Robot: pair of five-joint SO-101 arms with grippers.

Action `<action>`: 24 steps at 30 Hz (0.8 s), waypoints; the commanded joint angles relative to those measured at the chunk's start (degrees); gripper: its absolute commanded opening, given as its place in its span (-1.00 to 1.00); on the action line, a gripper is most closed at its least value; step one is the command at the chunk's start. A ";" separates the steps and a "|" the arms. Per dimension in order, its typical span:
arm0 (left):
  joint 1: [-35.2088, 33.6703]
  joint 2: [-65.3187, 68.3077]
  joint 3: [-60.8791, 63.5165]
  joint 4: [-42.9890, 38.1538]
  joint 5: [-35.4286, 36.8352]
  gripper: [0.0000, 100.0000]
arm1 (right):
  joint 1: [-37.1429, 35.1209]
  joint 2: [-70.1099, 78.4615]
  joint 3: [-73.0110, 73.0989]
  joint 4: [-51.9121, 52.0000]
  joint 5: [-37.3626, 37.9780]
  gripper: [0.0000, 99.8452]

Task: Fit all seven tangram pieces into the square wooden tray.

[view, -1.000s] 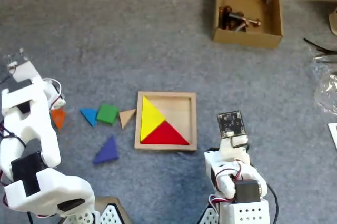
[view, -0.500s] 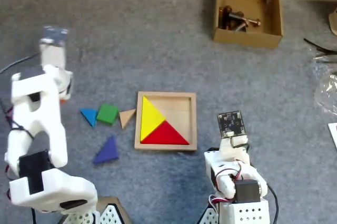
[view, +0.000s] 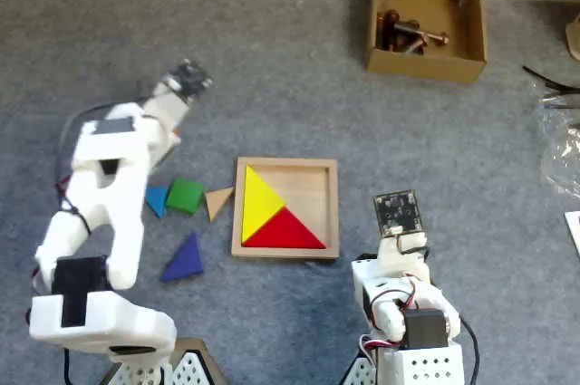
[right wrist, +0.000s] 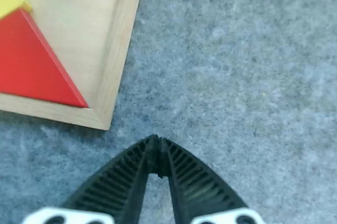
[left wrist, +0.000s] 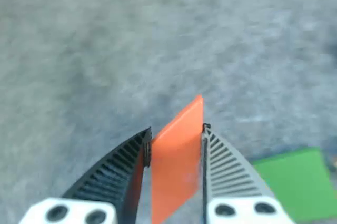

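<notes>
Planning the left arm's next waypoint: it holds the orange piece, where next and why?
Probably carry it over the square wooden tray, above its bare wood. The left end effector is shut on the flat orange tangram piece, and the yellow triangle and red triangle fill only the tray's half nearer that arm.

I have the tray [view: 286, 165] at mid-table with a first triangle [view: 256, 197] in its 9 o'clock half and a second triangle [view: 286, 229] along its 6 o'clock side. At its 9 o'clock runs a row: a near triangle [view: 217, 201] just beside the rim, a square block [view: 185, 195], then a far triangle [view: 156, 200], with a lone triangle [view: 185, 259] at 8 o'clock. The left gripper [left wrist: 176, 132], clamping a flat piece [left wrist: 176, 166], sits at 10 o'clock behind the row, the right gripper [right wrist: 158, 142] off the 4 o'clock corner, and a box [view: 426, 63] well apart at 1 o'clock.
</notes>
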 commanded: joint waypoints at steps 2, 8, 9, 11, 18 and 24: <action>3.91 -0.48 2.86 -6.42 -0.44 -0.99 | -0.57 -0.48 6.73 -1.01 -0.44 -0.99; 6.99 -0.48 13.58 -27.43 -0.26 -0.99 | -0.57 -0.48 6.73 -1.01 -0.44 -0.99; 7.16 -0.75 15.60 -30.59 -0.26 -0.99 | -0.57 -0.48 6.73 -1.01 -0.44 -0.99; 7.16 -1.01 19.38 -36.48 -0.26 -0.99 | -0.57 -0.48 6.73 -1.01 -0.44 -0.99; 7.16 -1.10 28.97 -53.27 -0.09 -0.99 | -0.57 -0.48 6.73 -1.01 -0.44 -0.99; 6.73 -1.19 29.05 -54.59 8.09 -0.99 | -0.57 -0.48 6.73 -1.01 -0.44 -0.99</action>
